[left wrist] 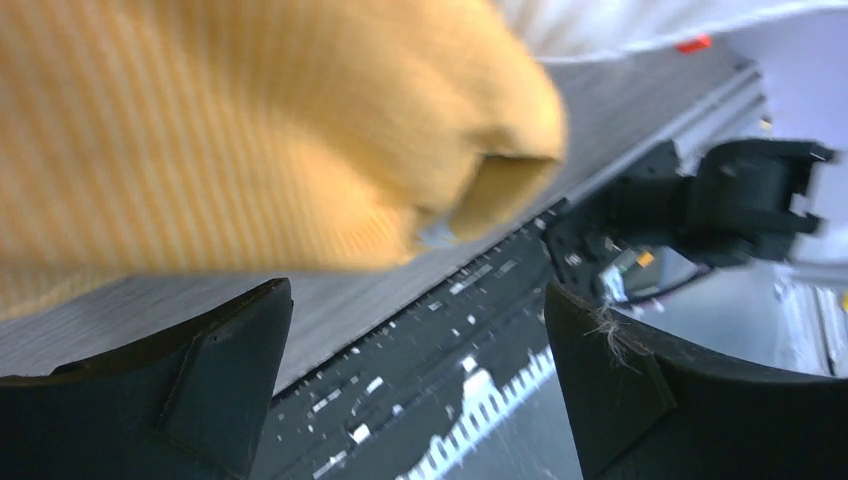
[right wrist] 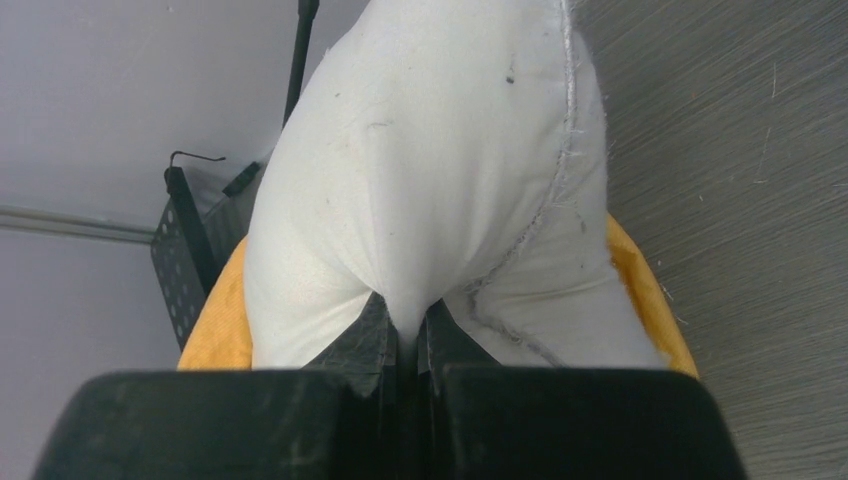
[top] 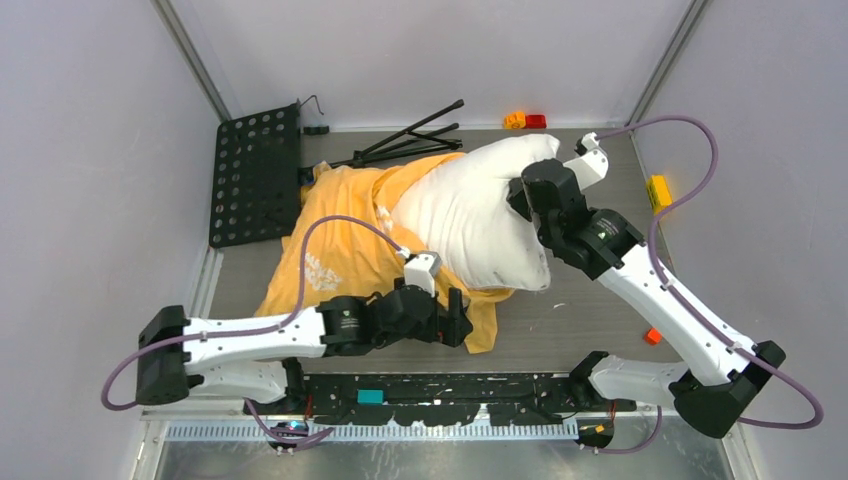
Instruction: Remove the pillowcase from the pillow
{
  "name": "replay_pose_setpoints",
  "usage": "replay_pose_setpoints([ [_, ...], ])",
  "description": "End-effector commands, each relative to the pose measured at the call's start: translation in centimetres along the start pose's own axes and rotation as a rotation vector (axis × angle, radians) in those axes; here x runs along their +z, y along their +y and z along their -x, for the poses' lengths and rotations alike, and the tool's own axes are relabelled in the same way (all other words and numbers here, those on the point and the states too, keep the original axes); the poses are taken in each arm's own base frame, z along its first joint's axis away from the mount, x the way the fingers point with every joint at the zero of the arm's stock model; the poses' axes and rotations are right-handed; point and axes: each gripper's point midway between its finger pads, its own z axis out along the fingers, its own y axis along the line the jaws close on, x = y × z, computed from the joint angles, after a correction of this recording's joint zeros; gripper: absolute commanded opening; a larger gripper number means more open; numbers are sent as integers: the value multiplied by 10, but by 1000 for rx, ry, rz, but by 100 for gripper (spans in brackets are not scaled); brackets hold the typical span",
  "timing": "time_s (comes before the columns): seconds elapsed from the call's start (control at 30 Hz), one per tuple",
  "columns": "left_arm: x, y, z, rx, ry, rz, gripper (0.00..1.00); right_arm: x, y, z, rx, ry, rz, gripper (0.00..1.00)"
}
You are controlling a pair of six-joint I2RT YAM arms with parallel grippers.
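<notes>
Orange-yellow, one floppy fabric pillowcase (top: 340, 250) lies left of centre, covering the left end of one plump white pillow (top: 470, 210) (centre). Two grippers: the right gripper (right wrist: 405, 335) pinches the pillow; the left gripper (left wrist: 418, 295) gapes wide, empty.

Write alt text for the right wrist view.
The right pincer is shut on a pinched fold of the white pillow, which fills the middle of the view. Orange-yellow pillowcase edges show on both sides beneath it, over a grey table.

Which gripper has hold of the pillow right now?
The right gripper, pinched shut on a fold of the white pillow; the left gripper stands open and empty near the orange-yellow pillowcase.
</notes>
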Motion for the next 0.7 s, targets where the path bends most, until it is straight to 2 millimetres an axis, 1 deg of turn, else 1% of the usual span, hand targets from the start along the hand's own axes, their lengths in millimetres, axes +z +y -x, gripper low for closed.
replay_pose_setpoints([
  [0.0,29,-7,33,-115,-204,14,100,-23,35,45,229,-104,143,0],
  [0.1,43,3,41,-92,-264,81,99,-29,28,46,223,-103,130,0],
  [0.13,47,8,43,-89,-275,93,96,-30,25,47,218,-104,124,0],
  [0.17,52,14,43,-90,-274,98,89,-32,21,49,210,-110,115,0],
  [0.2,57,16,44,-92,-269,86,75,-33,16,51,198,-117,99,0],
  [0.23,60,22,43,-86,-255,82,57,-35,10,53,179,-129,83,0],
  [0.3,62,44,41,-84,-225,126,17,-40,-4,62,142,-175,42,0],
  [0.37,53,79,38,-65,-215,232,0,-46,-18,77,100,-240,1,0],
  [0.43,35,113,39,-46,-228,347,0,-57,-30,97,42,-312,-33,0],
  [0.47,23,129,42,-41,-244,399,0,-62,-36,107,15,-350,-56,0],
  [0.53,-4,160,47,-35,-269,495,0,-73,-56,129,-54,-446,-153,0],
  [0.63,-49,203,52,-39,-307,630,0,-88,-86,157,-158,-572,-327,0],
  [0.67,-61,212,56,-45,-332,650,0,-93,-95,165,-185,-608,-389,0],
])
